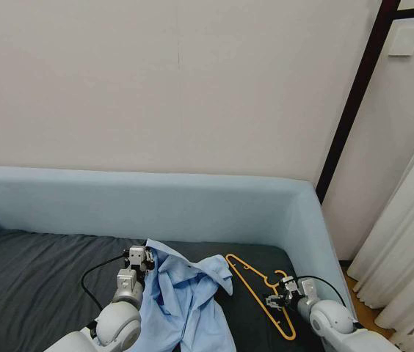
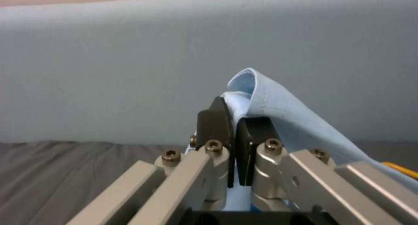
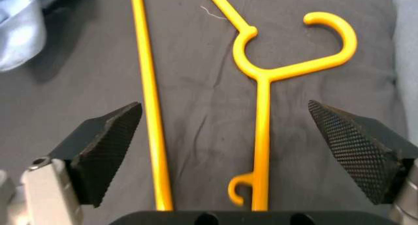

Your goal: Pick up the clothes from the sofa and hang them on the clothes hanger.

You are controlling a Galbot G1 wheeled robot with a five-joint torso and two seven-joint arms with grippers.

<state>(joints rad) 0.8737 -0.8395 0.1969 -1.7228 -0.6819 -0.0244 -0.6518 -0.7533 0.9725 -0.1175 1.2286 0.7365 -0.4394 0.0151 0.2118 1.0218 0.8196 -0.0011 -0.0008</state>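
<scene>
Left gripper (image 2: 234, 122) pinches a raised shirt (image 1: 185, 293) fold, a grip the left wrist view makes plain. The rest lies crumpled on the sofa (image 1: 45, 290). Right gripper (image 3: 223, 107) gapes wide above the hanger (image 3: 261, 88), which lies flat beside the shirt.

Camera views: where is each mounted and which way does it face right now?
Head view: on the robot's head, facing forward and down at the sofa and wall; both arms show, left gripper at the blue shirt, right gripper at the yellow hanger.
Left wrist view: on the left wrist, facing the sofa backrest along its shut fingers pinching the shirt.
Right wrist view: on the right wrist, facing down at the dark seat; its open fingers straddle the hanger.
Shared: head and right wrist views both show hanger and shirt.
</scene>
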